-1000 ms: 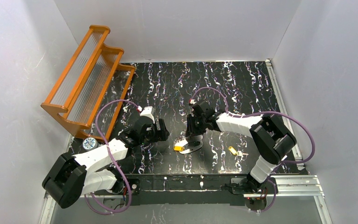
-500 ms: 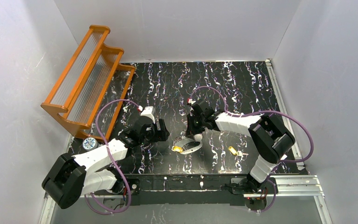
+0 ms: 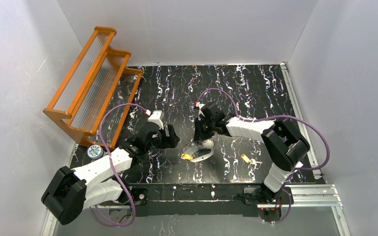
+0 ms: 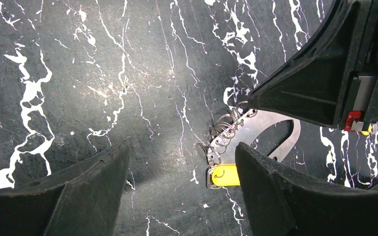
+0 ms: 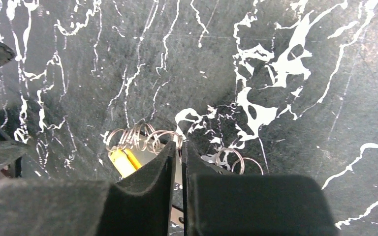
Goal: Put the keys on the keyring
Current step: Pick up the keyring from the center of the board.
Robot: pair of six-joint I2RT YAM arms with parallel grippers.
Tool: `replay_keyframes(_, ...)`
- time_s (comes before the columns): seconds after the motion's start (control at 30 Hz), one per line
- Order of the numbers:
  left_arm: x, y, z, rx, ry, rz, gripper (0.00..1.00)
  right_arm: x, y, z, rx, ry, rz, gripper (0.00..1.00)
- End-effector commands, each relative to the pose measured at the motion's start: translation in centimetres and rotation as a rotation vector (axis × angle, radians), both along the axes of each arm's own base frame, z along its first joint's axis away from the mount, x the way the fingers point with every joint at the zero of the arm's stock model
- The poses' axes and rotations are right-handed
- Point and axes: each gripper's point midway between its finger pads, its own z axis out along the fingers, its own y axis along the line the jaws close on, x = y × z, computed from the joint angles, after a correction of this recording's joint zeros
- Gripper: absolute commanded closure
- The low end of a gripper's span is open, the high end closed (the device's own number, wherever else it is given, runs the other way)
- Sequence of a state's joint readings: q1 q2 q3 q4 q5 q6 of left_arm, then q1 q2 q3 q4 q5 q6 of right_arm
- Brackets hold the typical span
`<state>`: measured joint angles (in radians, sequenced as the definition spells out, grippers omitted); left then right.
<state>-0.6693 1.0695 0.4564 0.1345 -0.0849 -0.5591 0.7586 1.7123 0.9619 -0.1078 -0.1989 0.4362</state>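
Observation:
The keyring (image 3: 207, 152) is a whitish oval band lying mid-table, with small wire rings (image 4: 224, 132) at its left end. One yellow-headed key (image 3: 188, 157) hangs on those rings, also seen as the key (image 4: 225, 175) by my left gripper's right finger. A second key (image 3: 246, 159) lies loose to the right. My right gripper (image 3: 203, 139) stands over the keyring's far edge, its fingers (image 5: 165, 162) pressed together with a wire ring in the thin slit. My left gripper (image 3: 171, 139) is open, low over the table just left of the keyring (image 4: 275, 129).
An orange rack (image 3: 91, 86) with ribbed clear panels leans at the far left. A small round object (image 3: 94, 151) lies by the left edge. White walls close in three sides, and a metal rail (image 3: 300, 191) runs along the near edge.
My right gripper narrowed onto the keyring's far edge and shifted slightly up-left; the keyring and its yellow key shifted with it. My left arm edged toward the keyring, still open.

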Motion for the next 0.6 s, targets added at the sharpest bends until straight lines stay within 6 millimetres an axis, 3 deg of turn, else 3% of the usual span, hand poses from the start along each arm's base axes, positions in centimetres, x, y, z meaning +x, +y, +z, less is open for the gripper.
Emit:
replay_keyframes(0.0,0.4,-0.5,1.5,-0.021,-0.044,-0.03,0.25,0.8,1.2,1.2,0.043,-0.023,0.032,0.86)
replay_keyframes(0.1,0.6,-0.5,1.9,-0.022,-0.064,-0.038,0.25,0.7,1.0,1.1,0.033,-0.024,0.035,0.89)
replay_keyframes(0.27,0.9,-0.4,2.8,-0.018,-0.111,-0.042,0.25,0.6,0.7,0.6,0.004,-0.001,0.036,0.78)
replay_keyframes(0.4,0.9,-0.3,3.1,-0.018,-0.122,-0.044,0.25,0.1,0.9,0.3,0.015,0.026,0.051,0.75)
replay_keyframes(0.57,0.8,-0.4,3.0,-0.016,-0.114,-0.054,0.25,-0.5,1.3,-0.3,0.028,0.068,0.067,0.8)
